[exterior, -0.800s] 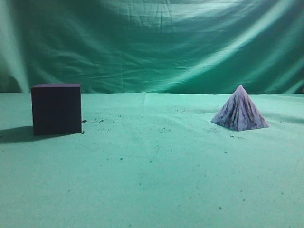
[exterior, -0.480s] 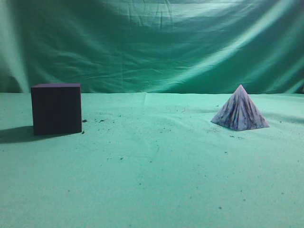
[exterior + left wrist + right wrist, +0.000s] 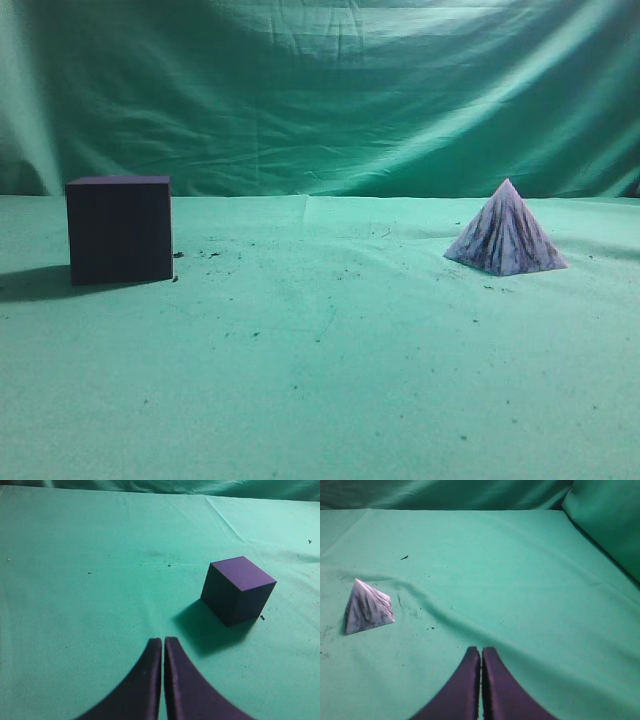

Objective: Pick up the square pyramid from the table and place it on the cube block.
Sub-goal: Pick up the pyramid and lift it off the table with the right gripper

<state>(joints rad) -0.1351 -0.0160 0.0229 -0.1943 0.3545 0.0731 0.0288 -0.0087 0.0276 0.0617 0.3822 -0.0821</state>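
Note:
The square pyramid (image 3: 506,235), pale lilac with dark streaks, stands on the green-clothed table (image 3: 330,360) at the right. It also shows in the right wrist view (image 3: 366,607), far left of my right gripper (image 3: 481,650), which is shut and empty above bare cloth. The cube block (image 3: 119,229), dark purple-black, stands at the left. In the left wrist view the cube block (image 3: 237,589) sits ahead and to the right of my left gripper (image 3: 163,640), which is shut and empty. Neither gripper shows in the exterior view.
A wrinkled green backdrop (image 3: 320,90) hangs behind the table. Small dark specks (image 3: 215,254) lie scattered on the cloth near the cube block. A cloth fold (image 3: 445,612) runs across the table near the pyramid.

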